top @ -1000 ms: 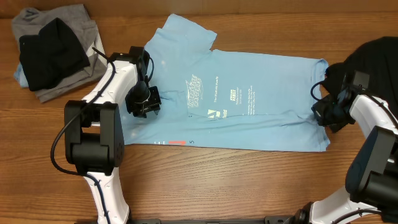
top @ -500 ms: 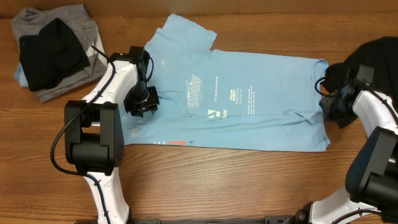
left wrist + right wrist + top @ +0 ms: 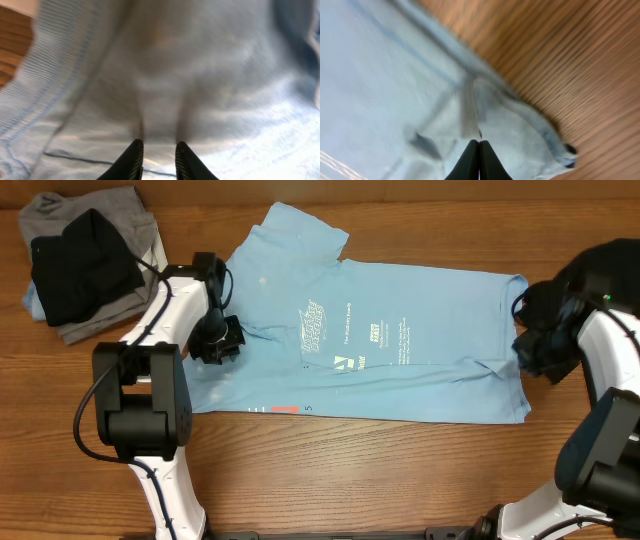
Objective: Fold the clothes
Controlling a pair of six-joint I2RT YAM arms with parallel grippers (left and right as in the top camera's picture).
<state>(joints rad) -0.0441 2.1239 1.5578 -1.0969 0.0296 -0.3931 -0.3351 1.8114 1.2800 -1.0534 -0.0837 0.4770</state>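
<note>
The light blue cotton T-shirt with small white print (image 3: 420,380) lay spread flat across the middle of the wooden counter (image 3: 350,480), its collar end toward the left arm; the left arm reached forward and bent inward, its hand (image 3: 218,345) tipped down onto the shirt's left side near the sleeve; in the wrist view its fingertips (image 3: 134,156) stood a narrow gap apart against the cloth, and whether any was pinched could not be told; the right arm curled in from the right, its hand (image 3: 530,355) at the hem, clenched on a puckered bit of blue fabric (image 3: 479,155); a folded grey and black pile (image 3: 80,260) sat far left; a black garment (image 3: 610,275) lay far right.
</note>
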